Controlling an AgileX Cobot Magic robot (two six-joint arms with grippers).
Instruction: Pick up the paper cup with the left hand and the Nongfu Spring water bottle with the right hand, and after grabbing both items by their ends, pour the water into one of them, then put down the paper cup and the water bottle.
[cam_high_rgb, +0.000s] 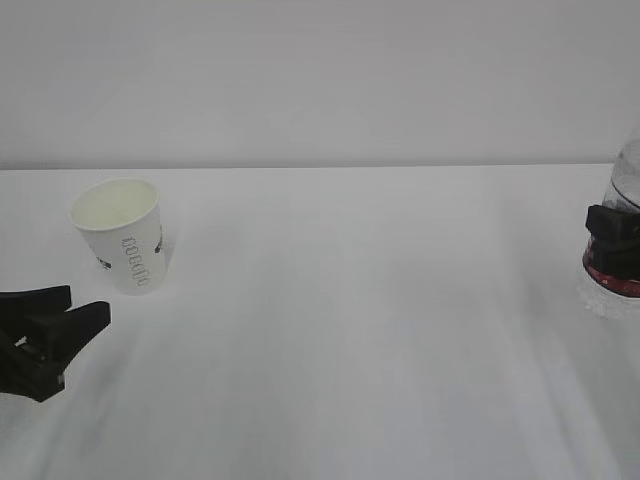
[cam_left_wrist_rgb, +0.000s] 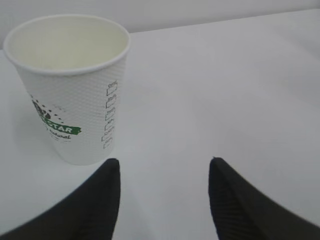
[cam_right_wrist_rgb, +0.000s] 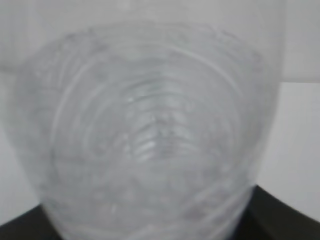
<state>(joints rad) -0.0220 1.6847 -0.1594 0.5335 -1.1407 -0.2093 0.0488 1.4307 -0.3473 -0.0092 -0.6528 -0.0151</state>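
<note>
Two items: paper cup (cam_high_rgb: 121, 233), water bottle (cam_high_rgb: 618, 240).

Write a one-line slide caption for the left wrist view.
Open left hand short of an upright, empty paper cup on a white table.

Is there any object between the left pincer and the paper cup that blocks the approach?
Nothing visible blocks it. The left pincer is open, and only bare table lies between it and the upright paper cup, which stands ahead and slightly left of the gap between its fingers.
</note>
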